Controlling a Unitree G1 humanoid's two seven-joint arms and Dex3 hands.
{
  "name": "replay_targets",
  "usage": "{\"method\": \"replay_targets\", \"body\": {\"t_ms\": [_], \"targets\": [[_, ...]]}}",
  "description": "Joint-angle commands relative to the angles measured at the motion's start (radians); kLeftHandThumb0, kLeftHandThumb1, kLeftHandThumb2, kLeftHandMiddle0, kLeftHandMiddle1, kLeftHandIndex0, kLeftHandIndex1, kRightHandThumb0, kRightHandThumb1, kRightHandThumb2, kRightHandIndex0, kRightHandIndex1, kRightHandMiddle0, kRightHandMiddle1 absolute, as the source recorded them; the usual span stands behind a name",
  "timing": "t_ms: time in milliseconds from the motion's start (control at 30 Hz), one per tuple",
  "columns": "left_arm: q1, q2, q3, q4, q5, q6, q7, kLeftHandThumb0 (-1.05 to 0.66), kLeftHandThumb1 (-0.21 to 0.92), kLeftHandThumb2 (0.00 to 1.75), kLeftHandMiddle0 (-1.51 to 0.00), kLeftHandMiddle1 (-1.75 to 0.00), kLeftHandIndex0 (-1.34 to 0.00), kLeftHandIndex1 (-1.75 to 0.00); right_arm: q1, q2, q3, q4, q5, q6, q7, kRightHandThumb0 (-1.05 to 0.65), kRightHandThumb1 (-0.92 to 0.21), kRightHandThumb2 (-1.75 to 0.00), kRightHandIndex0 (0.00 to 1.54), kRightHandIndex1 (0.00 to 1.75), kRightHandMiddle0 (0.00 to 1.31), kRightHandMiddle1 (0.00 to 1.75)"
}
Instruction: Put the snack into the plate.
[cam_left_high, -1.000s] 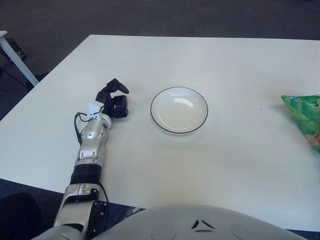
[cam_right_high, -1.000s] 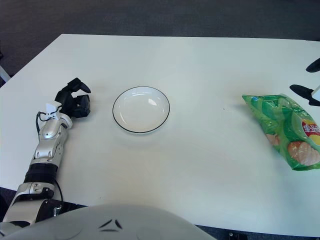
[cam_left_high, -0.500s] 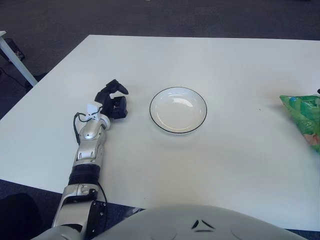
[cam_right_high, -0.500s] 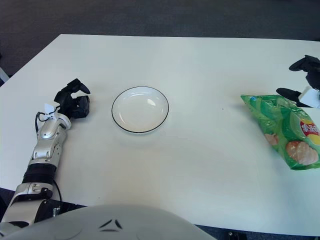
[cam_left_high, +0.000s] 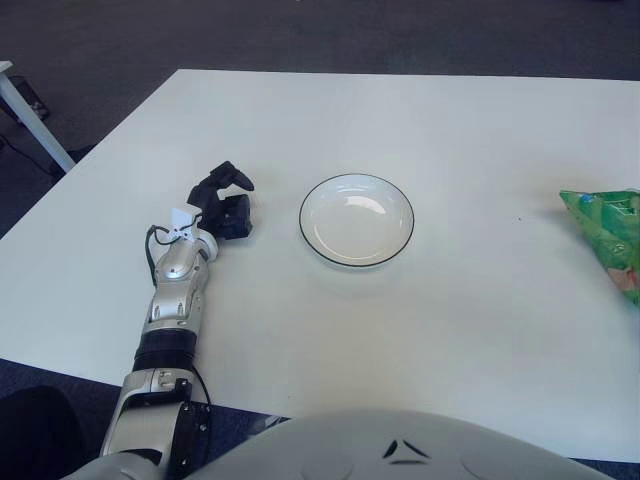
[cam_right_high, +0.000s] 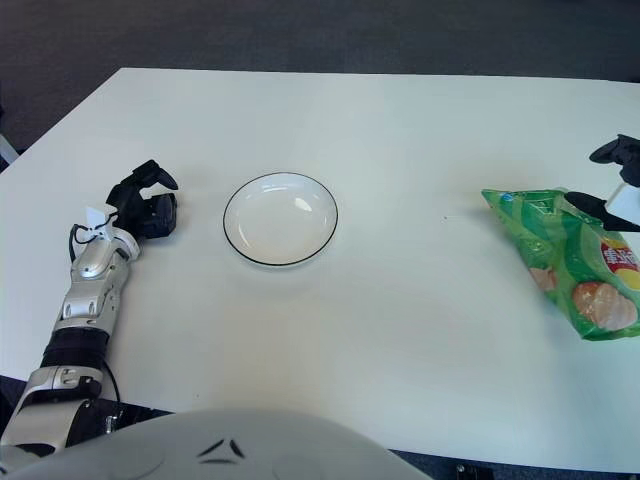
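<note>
The snack, a green chip bag (cam_right_high: 573, 265), lies flat on the white table at the far right; in the left eye view only its corner (cam_left_high: 612, 235) shows. My right hand (cam_right_high: 590, 178) reaches in from the right edge at the bag's far end. Its fingers are spread, the lower one lies over the bag's top edge and the upper one is held above the table. The white plate (cam_right_high: 280, 222) with a dark rim sits empty in the middle. My left hand (cam_left_high: 243, 200) shows just left of the plate, fingers closed and holding nothing.
The table's left edge (cam_left_high: 95, 160) runs diagonally past my left forearm (cam_left_high: 178, 300), with dark carpet beyond. A white table leg (cam_left_high: 30, 120) stands off to the far left. Bare tabletop (cam_right_high: 420, 230) separates plate and bag.
My right hand has dropped slightly toward the bag's far end; its lower finger now overlaps the bag. The left hand, plate and bag have barely moved.
</note>
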Motion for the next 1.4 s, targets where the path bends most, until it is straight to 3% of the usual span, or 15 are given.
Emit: {"method": "replay_targets", "body": {"t_ms": [0,167,500,1067,1367], "targets": [[0.099,-0.02,-0.007,0.073,0.016,0.01,0.001,-0.46,0.37,1.25,-1.27,-1.75,-0.57,-1.75,-0.038,-0.009,0.062,0.041,-0.008,-0.002,0.019,-0.78,-0.92,-0.92,0.01,0.85,0.0,0.54],[0.094,-0.015,-0.005,0.084,0.016,0.007,0.003,-0.46,0.37,1.25,-1.26,-1.75,-0.57,-1.75,-0.094,0.015,0.142,0.128,-0.01,-0.027,0.003,-0.84,-0.92,-1.0,0.0,0.71,0.0,0.44],[0.089,-0.018,0.002,0.091,0.015,0.006,0.021,-0.46,0.37,1.26,-1.27,-1.75,-0.57,-1.75,-0.17,0.056,0.204,0.215,0.035,-0.071,-0.002,-0.85,-0.92,-1.04,0.0,0.62,0.0,0.42],[0.092,-0.02,0.008,0.101,0.019,-0.018,0.024,-0.47,0.34,1.29,-1.28,-1.75,-0.6,-1.75,-0.294,0.172,0.304,0.22,0.089,-0.099,0.033,-0.77,-0.92,-1.01,0.06,0.63,0.0,0.5],[0.099,-0.02,0.003,0.1,0.019,-0.023,0.016,-0.47,0.34,1.29,-1.28,-1.75,-0.6,-1.75,-0.442,0.225,0.419,0.336,0.028,-0.119,0.018,-0.73,-0.92,-1.02,0.11,0.78,0.0,0.56]]}}
